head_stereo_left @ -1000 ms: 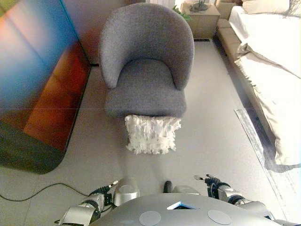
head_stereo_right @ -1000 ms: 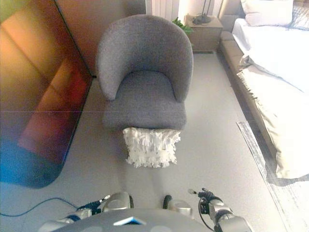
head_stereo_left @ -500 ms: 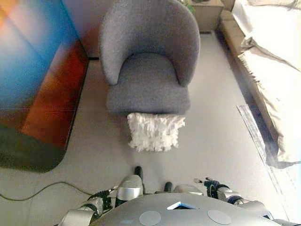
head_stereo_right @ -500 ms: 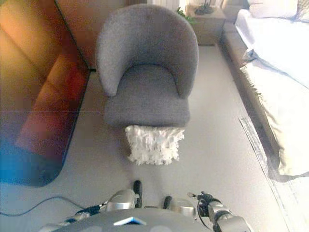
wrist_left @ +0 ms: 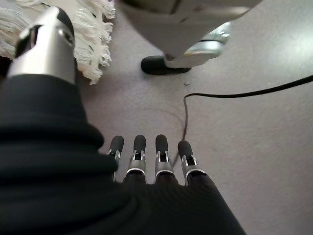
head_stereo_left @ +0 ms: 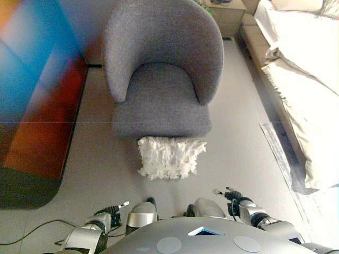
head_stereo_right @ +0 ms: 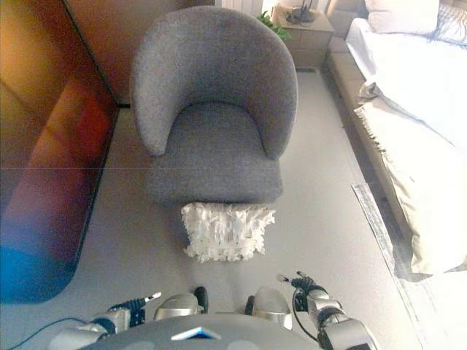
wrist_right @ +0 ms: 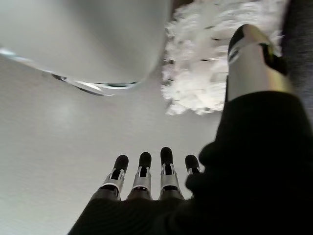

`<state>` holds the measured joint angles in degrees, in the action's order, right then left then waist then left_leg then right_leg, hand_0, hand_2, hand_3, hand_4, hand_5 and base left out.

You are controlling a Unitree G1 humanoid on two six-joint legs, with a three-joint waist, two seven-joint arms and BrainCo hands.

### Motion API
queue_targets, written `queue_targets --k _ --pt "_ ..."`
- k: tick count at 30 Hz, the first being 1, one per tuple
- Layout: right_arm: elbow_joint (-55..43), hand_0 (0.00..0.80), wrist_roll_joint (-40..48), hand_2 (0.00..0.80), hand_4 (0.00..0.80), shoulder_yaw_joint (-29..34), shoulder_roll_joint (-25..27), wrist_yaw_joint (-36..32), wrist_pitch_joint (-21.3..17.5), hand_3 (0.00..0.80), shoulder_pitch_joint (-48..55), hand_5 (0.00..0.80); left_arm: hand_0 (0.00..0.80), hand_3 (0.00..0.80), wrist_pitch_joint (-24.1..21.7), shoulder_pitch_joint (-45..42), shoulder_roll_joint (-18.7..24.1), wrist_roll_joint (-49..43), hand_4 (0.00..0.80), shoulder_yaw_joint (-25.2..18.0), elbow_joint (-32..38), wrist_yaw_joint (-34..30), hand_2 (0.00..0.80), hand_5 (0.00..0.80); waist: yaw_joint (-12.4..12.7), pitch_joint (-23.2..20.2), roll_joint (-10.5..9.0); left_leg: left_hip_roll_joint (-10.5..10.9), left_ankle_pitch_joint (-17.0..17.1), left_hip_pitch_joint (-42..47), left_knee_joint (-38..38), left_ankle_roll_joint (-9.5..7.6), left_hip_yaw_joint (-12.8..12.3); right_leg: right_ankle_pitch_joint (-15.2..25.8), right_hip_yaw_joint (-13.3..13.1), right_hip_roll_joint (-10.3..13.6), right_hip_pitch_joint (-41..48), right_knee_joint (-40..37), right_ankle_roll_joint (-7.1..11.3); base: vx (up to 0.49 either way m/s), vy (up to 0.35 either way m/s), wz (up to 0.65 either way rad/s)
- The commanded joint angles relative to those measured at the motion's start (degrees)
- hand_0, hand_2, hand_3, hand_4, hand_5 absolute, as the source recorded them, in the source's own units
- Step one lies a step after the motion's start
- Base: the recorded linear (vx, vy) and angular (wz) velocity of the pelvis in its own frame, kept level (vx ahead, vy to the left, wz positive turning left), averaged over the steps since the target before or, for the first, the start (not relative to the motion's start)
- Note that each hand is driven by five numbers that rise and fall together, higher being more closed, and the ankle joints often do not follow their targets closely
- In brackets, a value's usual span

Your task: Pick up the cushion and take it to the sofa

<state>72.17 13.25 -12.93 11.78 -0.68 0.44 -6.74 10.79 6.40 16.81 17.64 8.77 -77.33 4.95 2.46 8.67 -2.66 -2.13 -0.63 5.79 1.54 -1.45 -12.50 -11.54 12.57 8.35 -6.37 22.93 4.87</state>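
A white shaggy cushion (head_stereo_left: 169,157) lies on the grey floor, leaning against the front of a grey round-backed armchair (head_stereo_left: 161,69). It also shows in the left wrist view (wrist_left: 93,29) and the right wrist view (wrist_right: 215,63). My left hand (head_stereo_left: 108,214) hangs low at the bottom left, well short of the cushion, fingers (wrist_left: 146,154) straight and holding nothing. My right hand (head_stereo_left: 233,198) hangs low at the bottom right, fingers (wrist_right: 151,171) straight and empty.
A bed with pale bedding (head_stereo_left: 304,79) runs along the right side, with a wooden nightstand (head_stereo_right: 303,29) behind the chair. A dark glossy panel (head_stereo_left: 32,100) stands at the left. A striped rug edge (head_stereo_left: 278,153) lies by the bed.
The whole view has shifted, so the camera has moved. The armchair and cushion keep their places on the floor. Both hands stay low and empty.
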Motion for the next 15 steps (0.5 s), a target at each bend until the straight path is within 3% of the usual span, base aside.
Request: queue_targets --k 1,3,8,15 --pt "-0.33 0.0 3.71 0.0 0.0 -1.8 1.49 0.91 -1.21 0.0 -2.94 0.0 0.0 0.0 0.08 3.19 -0.72 1.16 0.0 1.96 -1.02 1.03 0.0 0.0 -1.51 1.43 2.15 0.82 -0.64 -5.7 -1.28 -0.52 3.5 12.32 -0.33 0.03 -2.7 -9.92 0.62 0.005 -0.103 -0.07" --pt "-0.58 0.0 3.06 0.0 0.0 -1.71 1.45 0.49 -0.78 0.0 -2.47 0.0 0.0 0.0 -1.72 3.21 -1.2 2.16 0.0 2.43 -0.8 1.81 0.0 0.0 -2.73 2.26 1.87 0.58 -1.68 -5.35 -1.65 -0.51 3.02 15.4 -2.33 1.12 -4.29 -12.72 1.29 0.115 -0.099 0.02" --pt "0.36 0.0 0.76 0.0 0.0 -1.77 1.84 1.08 -1.51 0.0 -1.3 0.0 0.0 0.0 -5.69 3.4 -2.42 4.06 0.0 2.01 1.06 4.36 0.0 0.0 -2.9 3.18 1.27 0.12 -2.05 -8.09 -6.07 0.17 3.55 14.09 -2.2 0.94 -1.53 -16.53 1.29 0.156 -0.095 0.43" --pt "-2.32 0.0 4.03 0.0 0.0 -5.79 3.54 9.9 -6.03 0.0 -12.72 0.0 0.0 0.0 -12.74 11.76 -2.27 7.81 0.0 5.71 2.84 10.64 0.0 0.0 -2.63 10.68 2.64 -0.5 0.36 -20.31 -9.37 1.96 5.24 14.79 -2.16 1.08 -10.82 -15.23 -0.1 -0.17 -0.029 0.15"
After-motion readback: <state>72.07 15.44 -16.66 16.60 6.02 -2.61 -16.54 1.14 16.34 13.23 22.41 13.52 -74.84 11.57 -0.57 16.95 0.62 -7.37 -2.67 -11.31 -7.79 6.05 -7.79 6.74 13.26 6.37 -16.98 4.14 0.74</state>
